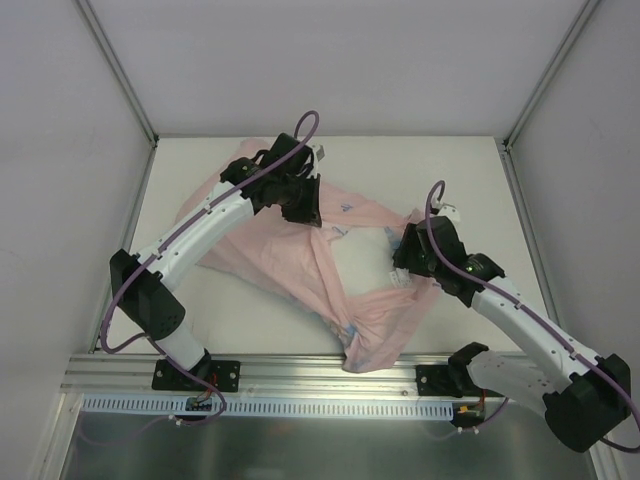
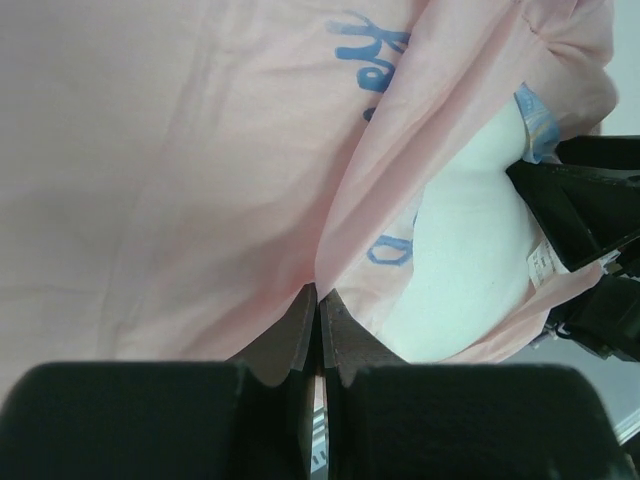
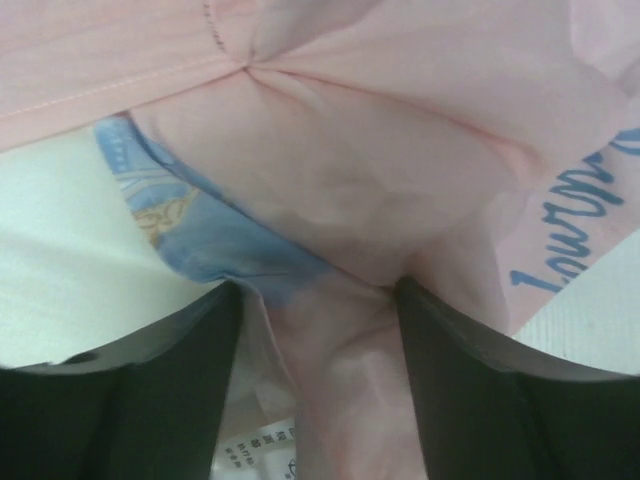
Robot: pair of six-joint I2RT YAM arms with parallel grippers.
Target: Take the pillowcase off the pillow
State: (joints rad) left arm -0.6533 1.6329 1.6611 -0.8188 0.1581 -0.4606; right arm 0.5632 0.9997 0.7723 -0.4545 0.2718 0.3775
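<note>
The pillowcase lies crumpled across the table, pink reverse up, and a corner hangs over the front rail. The white pillow shows through its opening in the middle. My left gripper is at the far side, shut on a fold of the pink fabric; in the left wrist view the gripper pinches it beside the pillow. My right gripper is at the pillow's right edge. In the right wrist view it is open around a thick bunch of pillowcase whose blue face peeks out.
The white table is walled by a framed enclosure on three sides. A metal rail runs along the front edge by the arm bases. A small printed label shows between the right fingers. The right arm's black wrist sits close to the left gripper.
</note>
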